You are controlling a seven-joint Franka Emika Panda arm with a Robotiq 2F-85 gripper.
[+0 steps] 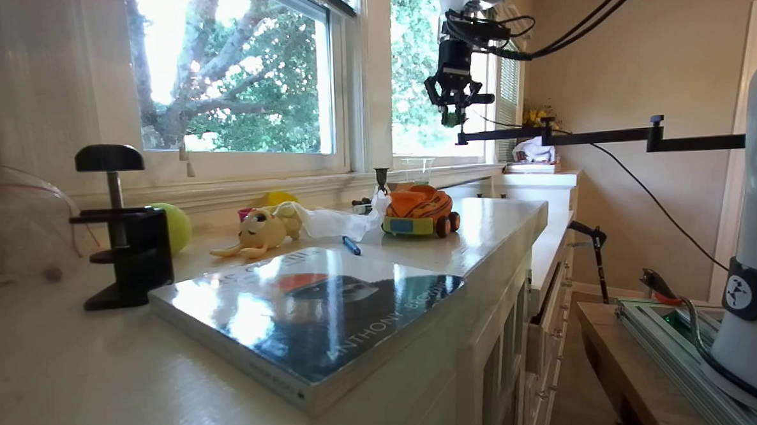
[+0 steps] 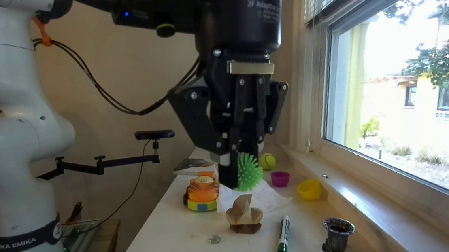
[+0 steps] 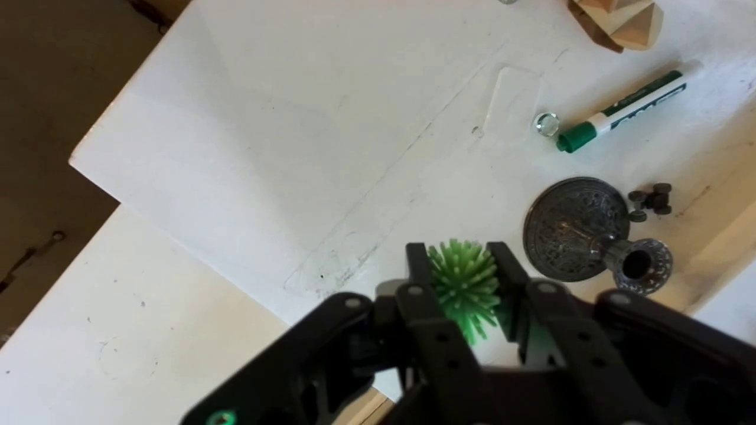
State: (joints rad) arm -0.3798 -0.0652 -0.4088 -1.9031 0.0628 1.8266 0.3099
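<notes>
My gripper [image 3: 456,254] is shut on a green spiky ball [image 3: 464,286], which sits between the two black fingertips. The ball also shows in both exterior views [image 1: 452,119] [image 2: 249,172], held well above the white counter [image 3: 331,118]. In the wrist view, a dark metal candlestick [image 3: 567,236] stands on the counter to the right of the fingers. A green and white marker [image 3: 623,111], a clear glass gem [image 3: 547,124] and a faceted wooden piece [image 3: 635,23] lie farther up. A small dark jack-shaped piece [image 3: 651,200] lies beside the candlestick.
An orange toy car [image 2: 203,193], white cloth [image 2: 269,197], pink cup [image 2: 280,178], yellow cup [image 2: 309,189] and tennis ball [image 2: 267,161] line the counter. A book [image 1: 306,311], black clamp [image 1: 140,248] and plush toy [image 1: 261,233] are at one end. A camera arm [image 1: 599,138] extends nearby.
</notes>
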